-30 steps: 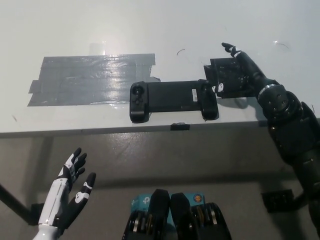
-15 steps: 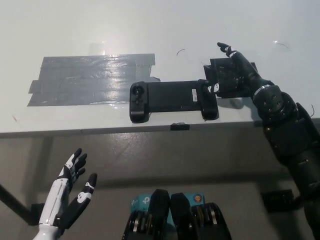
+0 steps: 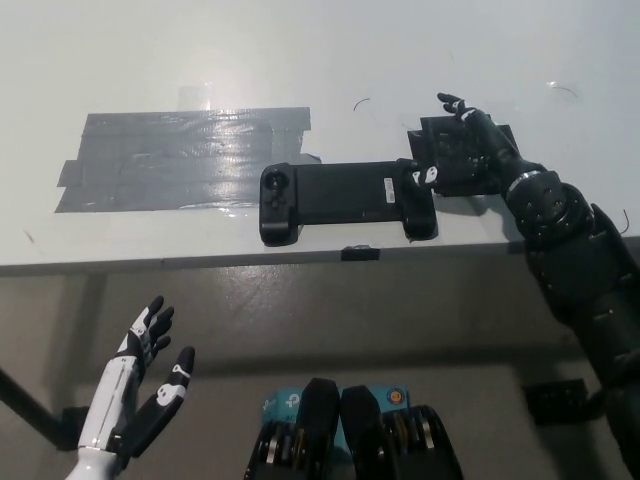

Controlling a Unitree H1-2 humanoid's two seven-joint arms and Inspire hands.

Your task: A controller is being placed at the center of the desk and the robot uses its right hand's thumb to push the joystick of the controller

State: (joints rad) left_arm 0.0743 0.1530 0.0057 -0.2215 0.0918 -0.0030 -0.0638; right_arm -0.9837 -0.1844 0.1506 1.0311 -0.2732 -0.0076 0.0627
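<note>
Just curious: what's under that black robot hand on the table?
A patch of black tape on the white desk lies beneath the right hand, beside the controller. What the hand covers cannot be seen.

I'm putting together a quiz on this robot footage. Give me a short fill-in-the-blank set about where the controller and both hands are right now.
1. The controller lies near the desk's ____ edge.
2. The black right hand rests at the controller's ____ end.
3. The white left hand hangs open ____ the desk edge.
4. The grey tape patch lies to the controller's ____.

Missing words: front; right; below; left
</note>
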